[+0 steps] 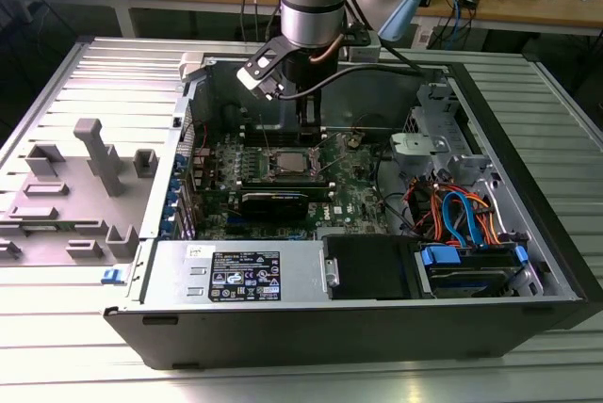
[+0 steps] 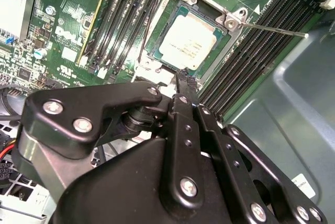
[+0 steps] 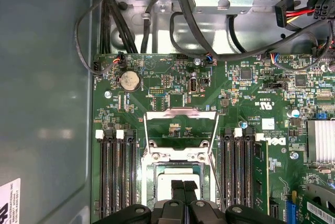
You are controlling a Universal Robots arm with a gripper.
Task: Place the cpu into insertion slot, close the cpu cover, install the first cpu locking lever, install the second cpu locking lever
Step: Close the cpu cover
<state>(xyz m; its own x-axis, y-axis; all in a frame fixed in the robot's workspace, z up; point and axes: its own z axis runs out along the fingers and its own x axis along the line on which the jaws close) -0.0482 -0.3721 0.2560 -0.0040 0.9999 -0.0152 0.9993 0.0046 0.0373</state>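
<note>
The cpu lies flat in its socket on the green board, silver-grey top up; it also shows as cpu and cpu. The cpu cover, a thin metal frame with an open middle, is swung back off the socket. A thin locking lever sticks out sideways beside the socket, unlatched. My gripper hangs just above the socket's edge, fingers shut together with nothing between them; it also appears as gripper and gripper.
Rows of black memory slots flank the socket on both sides. A long black card lies in front of it, cables and drive bays fill the case at the exterior view's right, and grey fixtures stand outside the case.
</note>
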